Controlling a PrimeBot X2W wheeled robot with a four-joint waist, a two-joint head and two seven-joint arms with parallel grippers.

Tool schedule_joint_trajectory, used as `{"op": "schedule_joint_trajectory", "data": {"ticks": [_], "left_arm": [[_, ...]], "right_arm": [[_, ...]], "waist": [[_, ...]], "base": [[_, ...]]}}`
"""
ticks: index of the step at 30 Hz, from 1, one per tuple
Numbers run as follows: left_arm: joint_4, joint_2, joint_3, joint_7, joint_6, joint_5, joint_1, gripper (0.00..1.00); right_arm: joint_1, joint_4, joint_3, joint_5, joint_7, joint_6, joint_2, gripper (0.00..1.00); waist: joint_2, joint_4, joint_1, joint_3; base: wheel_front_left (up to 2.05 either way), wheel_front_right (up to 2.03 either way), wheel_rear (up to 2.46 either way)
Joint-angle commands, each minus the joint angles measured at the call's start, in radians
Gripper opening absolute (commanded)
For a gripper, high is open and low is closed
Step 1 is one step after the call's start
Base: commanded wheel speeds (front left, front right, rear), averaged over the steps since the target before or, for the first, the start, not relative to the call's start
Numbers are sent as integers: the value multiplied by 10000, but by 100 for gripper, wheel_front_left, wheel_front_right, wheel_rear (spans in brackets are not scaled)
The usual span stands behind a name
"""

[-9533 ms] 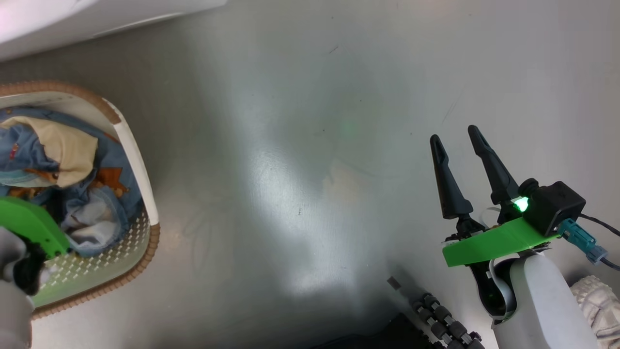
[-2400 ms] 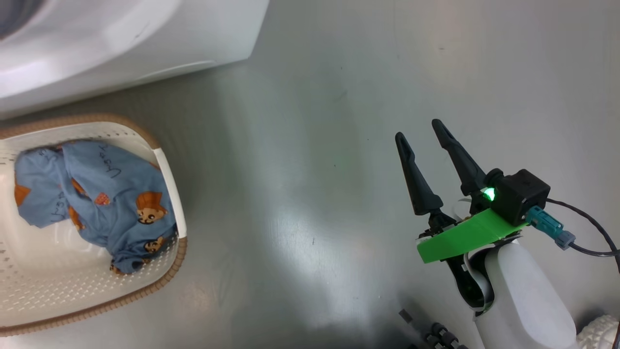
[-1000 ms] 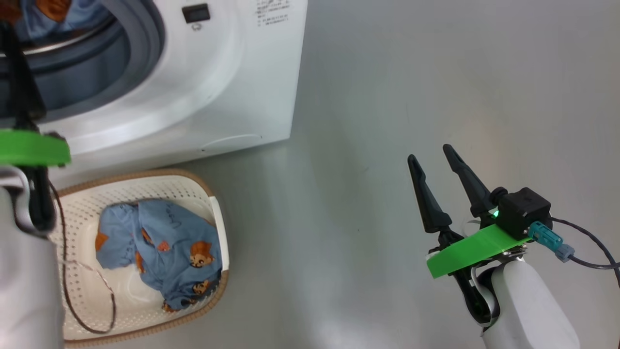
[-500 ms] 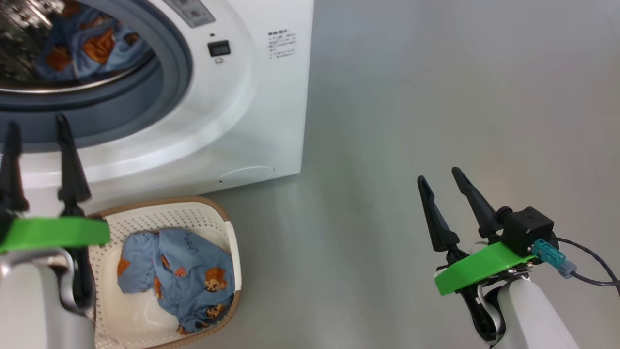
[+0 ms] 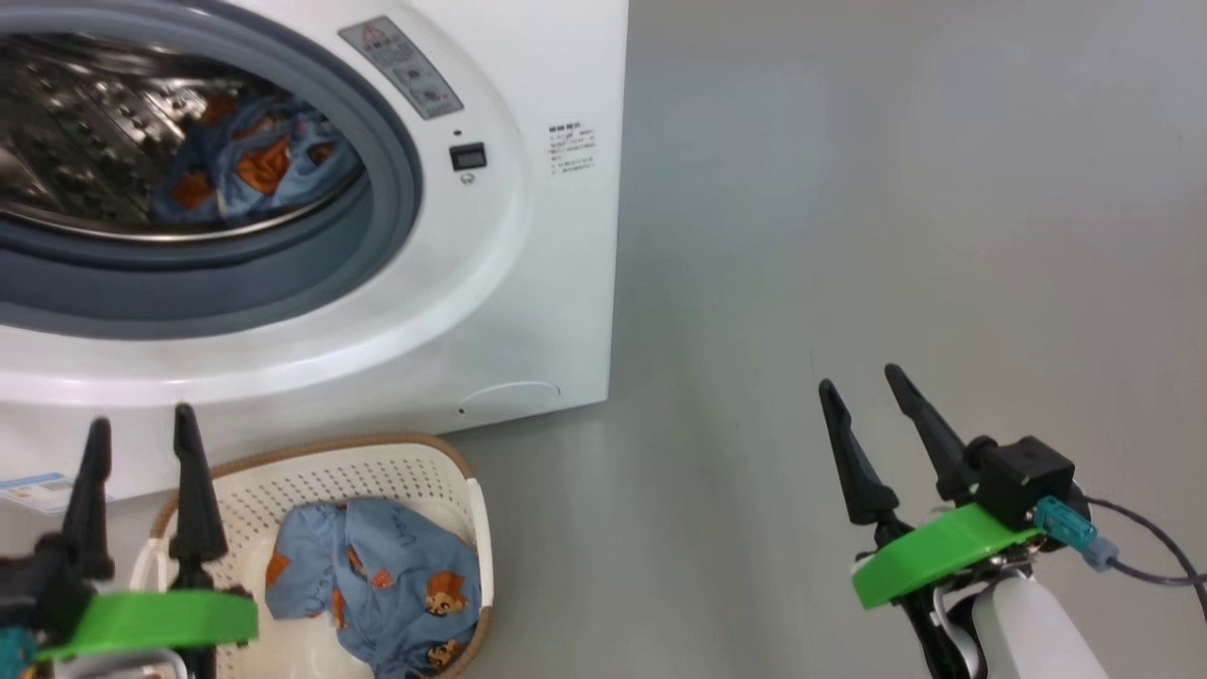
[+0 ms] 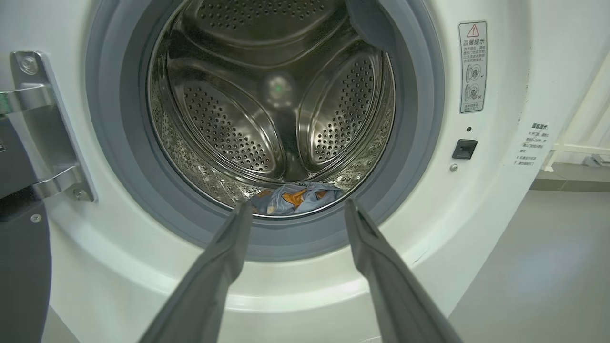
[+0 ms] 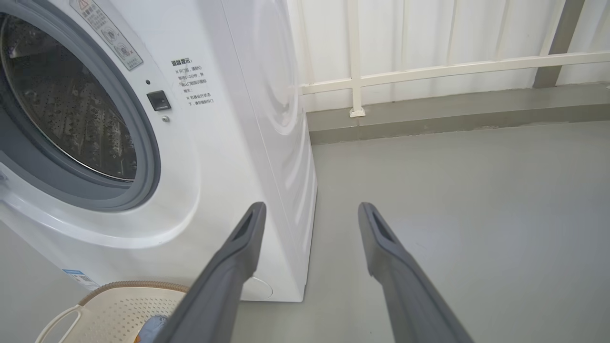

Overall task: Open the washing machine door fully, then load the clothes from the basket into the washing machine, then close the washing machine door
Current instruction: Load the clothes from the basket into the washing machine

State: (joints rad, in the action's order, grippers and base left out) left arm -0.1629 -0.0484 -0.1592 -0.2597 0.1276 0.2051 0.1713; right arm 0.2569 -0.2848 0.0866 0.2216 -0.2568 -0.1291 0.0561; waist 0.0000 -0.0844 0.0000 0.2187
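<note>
1. Head view: the washing machine (image 5: 528, 283) takes up the upper left of the frame. Its opening is uncovered inside the grey gasket (image 5: 401, 198). Part of the clothes (image 5: 255, 170), blue with orange bears, lies in the steel drum (image 5: 85, 123). The basket (image 5: 377, 467) sits on the grey floor (image 5: 896, 189) at the bottom left, just in front of the machine, with more blue clothes in it. The left gripper (image 5: 141, 420) stands at the lower left, its two fingers spread and empty, just left of the basket and below the opening. The right gripper (image 5: 860, 377) is at the lower right over bare floor. It is also spread and empty, well apart from the basket and the machine.

2. Left wrist view: the left gripper (image 6: 298, 204) points straight into the drum (image 6: 238, 119). Its fingers are parted with nothing between them. The clothes (image 6: 295, 196) lie at the drum's bottom front, seen between the fingertips and beyond them. A steel hinge (image 6: 43, 124) and the dark edge of the washing machine door (image 6: 21, 267) sit at the left edge.

3. Right wrist view: the right gripper (image 7: 310, 205) is released, and its fingers frame the machine's lower right corner. The basket (image 7: 119, 305) is at the bottom left, beside the left finger. A white railing (image 7: 429, 71) runs across the top.
</note>
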Motion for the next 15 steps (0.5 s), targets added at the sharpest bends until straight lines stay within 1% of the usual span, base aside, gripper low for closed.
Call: {"op": "schedule_joint_trajectory", "data": {"ticks": [1,8,12,15], "left_arm": [[389,-88,-329,-20,18,8,-207,100],[688,-27,-214,-20,-203,64,-987,100],[854,-22,181,-20,-460,365,-1467,100],[972,-21,470,-20,-587,351,-1791,100]], "right_arm": [[-216,191,224,-79,-49,-16,-59,100],[-429,137,194,-104,-49,-16,-59,100],[-588,137,165,-112,-49,-16,-59,100],[-661,123,146,-170,-49,-16,-59,100]], "waist": [[0,76,0,-256],[0,150,0,-662],[0,189,0,-871],[0,234,0,-981]], "base": [[0,0,0],[0,0,0],[0,0,0],[0,0,0]]}}
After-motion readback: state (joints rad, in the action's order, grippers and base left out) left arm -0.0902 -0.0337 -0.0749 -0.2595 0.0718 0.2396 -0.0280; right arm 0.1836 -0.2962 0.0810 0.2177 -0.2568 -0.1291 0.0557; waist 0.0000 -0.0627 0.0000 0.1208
